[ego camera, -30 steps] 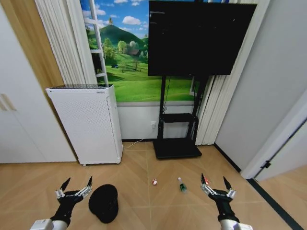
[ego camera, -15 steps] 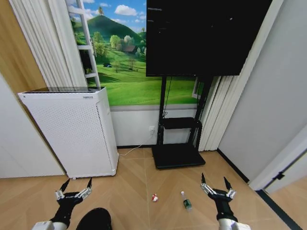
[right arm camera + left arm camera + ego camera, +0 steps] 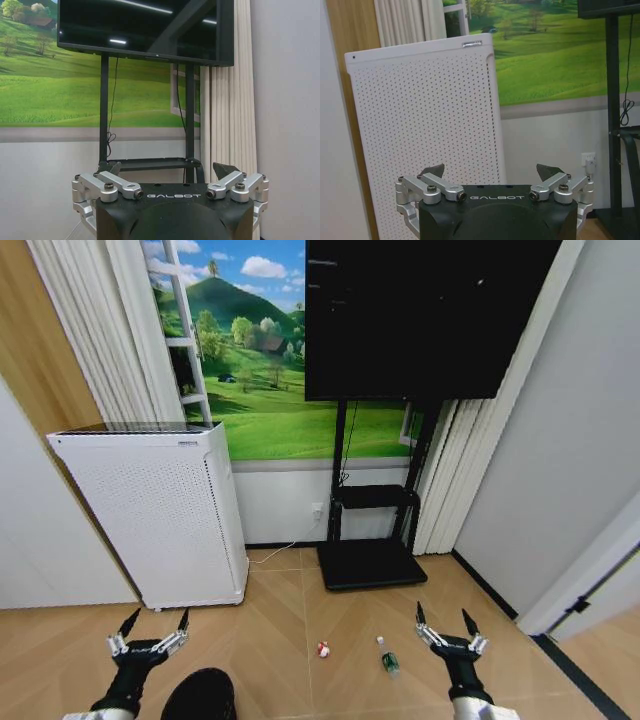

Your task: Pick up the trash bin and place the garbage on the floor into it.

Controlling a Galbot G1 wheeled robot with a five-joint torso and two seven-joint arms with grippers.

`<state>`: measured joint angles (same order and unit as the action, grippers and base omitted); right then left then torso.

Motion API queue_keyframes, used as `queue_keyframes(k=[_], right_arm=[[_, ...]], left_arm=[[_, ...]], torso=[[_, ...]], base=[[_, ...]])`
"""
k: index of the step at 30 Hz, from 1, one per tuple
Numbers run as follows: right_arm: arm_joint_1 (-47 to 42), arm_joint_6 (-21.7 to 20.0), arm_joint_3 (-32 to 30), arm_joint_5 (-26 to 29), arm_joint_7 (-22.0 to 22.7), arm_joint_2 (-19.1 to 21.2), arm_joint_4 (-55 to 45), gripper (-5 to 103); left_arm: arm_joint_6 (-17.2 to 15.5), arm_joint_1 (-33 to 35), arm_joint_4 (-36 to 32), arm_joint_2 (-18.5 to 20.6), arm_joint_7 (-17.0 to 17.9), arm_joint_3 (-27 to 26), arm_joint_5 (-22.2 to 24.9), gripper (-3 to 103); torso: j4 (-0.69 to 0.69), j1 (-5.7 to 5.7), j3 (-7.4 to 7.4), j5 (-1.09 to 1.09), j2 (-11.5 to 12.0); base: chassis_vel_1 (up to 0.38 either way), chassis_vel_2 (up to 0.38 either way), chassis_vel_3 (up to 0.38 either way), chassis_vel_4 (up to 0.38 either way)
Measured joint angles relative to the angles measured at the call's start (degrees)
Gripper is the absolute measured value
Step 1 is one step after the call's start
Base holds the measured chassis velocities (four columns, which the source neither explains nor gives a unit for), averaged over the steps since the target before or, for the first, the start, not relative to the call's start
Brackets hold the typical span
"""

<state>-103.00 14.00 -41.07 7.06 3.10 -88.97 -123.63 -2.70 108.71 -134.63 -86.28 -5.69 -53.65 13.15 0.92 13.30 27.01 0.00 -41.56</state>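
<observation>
The trash bin [image 3: 200, 695] sits low in the head view, just right of the left gripper [image 3: 150, 636], on the floor [image 3: 280, 640] — a dark round shape cut off by the frame, so which way its opening faces cannot be told. 2 pieces of garbage lie out on the planks: a white-and-red scrap [image 3: 323, 649] and, just right of it, a green piece [image 3: 388, 661] with its long axis running from the TV stand [image 3: 366, 562] back toward the robot, white end farthest away. Both arms reach forward at matching height, grippers level. The left one's fingers are spread wide and empty, facing the white perforated appliance [image 3: 425, 120]. The right gripper [image 3: 444, 631] — also spread, holding nothing — faces the stand.
</observation>
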Motion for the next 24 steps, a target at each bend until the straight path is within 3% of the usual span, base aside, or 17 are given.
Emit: queue_keyframes(k=[14,24], right_arm=[[1.4,0.2,0.0,0.6,0.2,1.8,2.9,100],[1.8,0.2,0.1,0.0,0.2,2.6,4.8,100]], left_arm=[[-0.2,0.6,1.1,0.3,1.2,-1.2,2.3,100],[0.4,-0.5,4.1,0.1,0.9,1.0,-0.3,100]], torso=[[0.0,-1.53,-2.19,0.0,3.7],[0.0,-2.71,-3.85,0.0,6.6]], base=[[0.0,0.0,0.0,0.0],[0.0,0.0,0.0,0.0]])
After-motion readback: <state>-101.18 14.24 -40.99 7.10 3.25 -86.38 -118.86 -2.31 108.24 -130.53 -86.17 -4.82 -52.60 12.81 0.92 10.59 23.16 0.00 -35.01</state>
